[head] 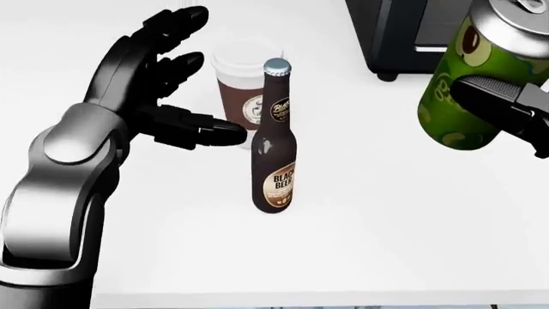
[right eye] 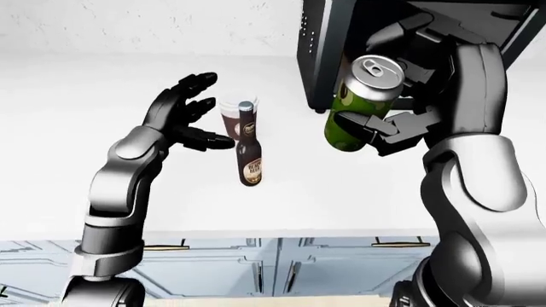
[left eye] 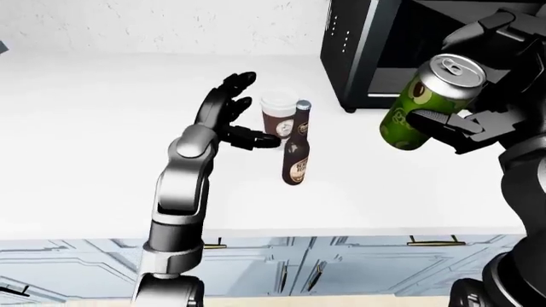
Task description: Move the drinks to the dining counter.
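A dark beer bottle (head: 275, 148) stands upright on the white counter (head: 378, 212). Just behind it is a paper coffee cup (head: 244, 90) with a white lid. My left hand (head: 176, 96) is open, fingers spread, just left of the cup and bottle, its thumb tip close to the bottle's neck. My right hand (left eye: 465, 125) is shut on a green soda can (left eye: 422, 102), held tilted above the counter at the right of every view.
A black microwave (left eye: 384, 57) stands on the counter at the upper right, behind the raised can. Light blue cabinet fronts (left eye: 341, 268) with brass handles run below the counter edge. A white wall (left eye: 153, 25) backs the counter.
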Tool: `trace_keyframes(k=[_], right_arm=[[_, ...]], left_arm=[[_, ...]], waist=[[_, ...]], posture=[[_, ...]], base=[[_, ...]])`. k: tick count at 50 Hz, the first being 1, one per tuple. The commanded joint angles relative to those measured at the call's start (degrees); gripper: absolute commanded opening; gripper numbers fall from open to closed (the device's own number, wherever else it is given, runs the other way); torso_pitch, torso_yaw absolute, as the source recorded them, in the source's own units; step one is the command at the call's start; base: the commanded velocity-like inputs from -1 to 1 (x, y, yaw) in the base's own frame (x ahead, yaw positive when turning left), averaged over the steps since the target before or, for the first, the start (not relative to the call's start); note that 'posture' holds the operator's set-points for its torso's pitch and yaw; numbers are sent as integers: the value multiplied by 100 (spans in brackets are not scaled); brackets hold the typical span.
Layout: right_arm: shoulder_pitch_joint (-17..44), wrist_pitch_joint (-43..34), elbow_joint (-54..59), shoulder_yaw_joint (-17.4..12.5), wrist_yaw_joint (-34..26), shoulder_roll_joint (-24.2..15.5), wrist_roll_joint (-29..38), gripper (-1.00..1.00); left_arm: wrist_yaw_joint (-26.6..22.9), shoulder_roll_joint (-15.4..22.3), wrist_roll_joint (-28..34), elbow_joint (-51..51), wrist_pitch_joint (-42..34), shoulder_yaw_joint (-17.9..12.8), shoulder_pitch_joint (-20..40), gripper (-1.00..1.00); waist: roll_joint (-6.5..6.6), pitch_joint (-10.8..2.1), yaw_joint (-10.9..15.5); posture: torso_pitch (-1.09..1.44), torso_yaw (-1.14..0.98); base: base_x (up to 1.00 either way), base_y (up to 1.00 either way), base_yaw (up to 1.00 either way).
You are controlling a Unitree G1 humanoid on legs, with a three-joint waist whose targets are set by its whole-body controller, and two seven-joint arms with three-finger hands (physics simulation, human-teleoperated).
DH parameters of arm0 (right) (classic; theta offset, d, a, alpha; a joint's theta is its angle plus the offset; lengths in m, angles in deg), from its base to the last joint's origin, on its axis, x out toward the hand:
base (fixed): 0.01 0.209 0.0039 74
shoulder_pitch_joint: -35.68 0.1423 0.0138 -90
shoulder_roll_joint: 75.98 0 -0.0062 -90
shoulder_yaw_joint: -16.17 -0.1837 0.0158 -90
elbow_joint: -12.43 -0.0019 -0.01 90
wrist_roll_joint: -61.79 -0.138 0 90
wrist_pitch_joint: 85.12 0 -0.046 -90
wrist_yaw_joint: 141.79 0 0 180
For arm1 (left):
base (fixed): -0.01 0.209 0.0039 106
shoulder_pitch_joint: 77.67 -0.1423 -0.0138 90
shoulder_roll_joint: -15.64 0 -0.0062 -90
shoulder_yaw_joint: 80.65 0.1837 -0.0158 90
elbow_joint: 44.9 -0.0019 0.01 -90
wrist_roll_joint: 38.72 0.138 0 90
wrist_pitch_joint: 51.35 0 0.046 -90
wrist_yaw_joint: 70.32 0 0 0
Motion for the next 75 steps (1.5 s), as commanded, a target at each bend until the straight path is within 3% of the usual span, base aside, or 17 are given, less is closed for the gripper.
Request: trace_keyframes(k=[1, 18, 24, 27, 33, 42, 49, 50, 54, 56, 58, 65, 66, 67, 69, 74, 75], right_arm=[[141, 274, -72, -91, 56, -87, 30, -100], [134, 290, -55, -102, 116, -152, -41, -100], [89, 325, -52, -127, 114, -141, -41, -100], [81, 314, -72, -107, 127, -137, -43, -100], [25, 362, -75, -65, 100, -103, 17, -100], [74, 313, -120, -45, 58, -85, 86, -100], [26, 314, -156, 45, -57, -92, 291, -100], [36, 294, -162, 64, -65, -83, 328, -100], [41, 243, -193, 104, -164, -31, 436, -100], [42, 233, -207, 105, -194, 4, 484, -100], [51, 203, -235, 103, -211, 30, 512, -100], [59, 209, -245, 162, -308, 66, 646, -100], [46, 221, -247, 170, -321, 81, 666, -100], [44, 208, -257, 160, -330, 98, 676, -100], [51, 182, -276, 154, -351, 110, 691, -100], [23, 197, -312, 193, -373, 179, 769, -100], [-27, 236, -318, 194, -370, 212, 795, -100]], left_arm=[[47, -16, -9, 217, 224, 11, 244, 65], [181, -331, 40, -861, 834, 173, 630, 57], [170, -366, 60, -942, 900, 187, 623, 7], [175, -356, 63, -933, 903, 168, 620, -46], [198, -193, 24, -761, 795, 45, 632, -100], [343, 399, -223, 53, 230, -322, 636, -100], [361, 626, -381, 2160, -1488, -536, 441, -100], [370, 670, -420, 2248, -1535, -543, 431, -100], [414, 732, -548, 2796, -1821, -570, 209, -100], [412, 820, -613, 3025, -2092, -616, 303, -100], [428, 850, -652, 3099, -2191, -607, 354, -100], [473, 876, -704, 3196, -2230, -587, 346, -100], [475, 883, -709, 3232, -2250, -589, 342, -100], [476, 888, -714, 3287, -2292, -588, 337, -100], [472, 898, -724, 3294, -2260, -608, 307, -100], [460, 905, -740, 3332, -2237, -591, 268, -100], [463, 891, -740, 3362, -2228, -585, 228, -100]], waist=[[-15, -160, 0], [-50, -165, 1], [-49, -161, -7], [-50, -154, -9], [-42, -146, -20], [15, -119, -46], [40, -98, -67], [62, -163, -70], [206, -289, -3], [436, -220, -38], [529, -276, -3], [193, -155, -235], [59, -173, -272], [-203, -213, -309], [-171, -213, -363], [-198, -397, -351], [-127, -321, -225]], posture=[[0, 0], [0, 0], [0, 0], [0, 0], [0, 0], [0, 0], [0, 0], [0, 0], [0, 0], [0, 0], [0, 0], [0, 0], [0, 0], [0, 0], [0, 0], [0, 0], [0, 0]], base=[[0, 0, 0], [0, 0, 0], [0, 0, 0], [0, 0, 0], [0, 0, 0], [0, 0, 0], [0, 0, 0], [-8, 0, 0], [-52, 0, 0], [-98, 0, 0], [-100, 0, 0], [-100, 0, 0], [-100, 0, 0], [-100, 0, 0], [-100, 0, 0], [-100, 13, 0], [-90, 0, 95]])
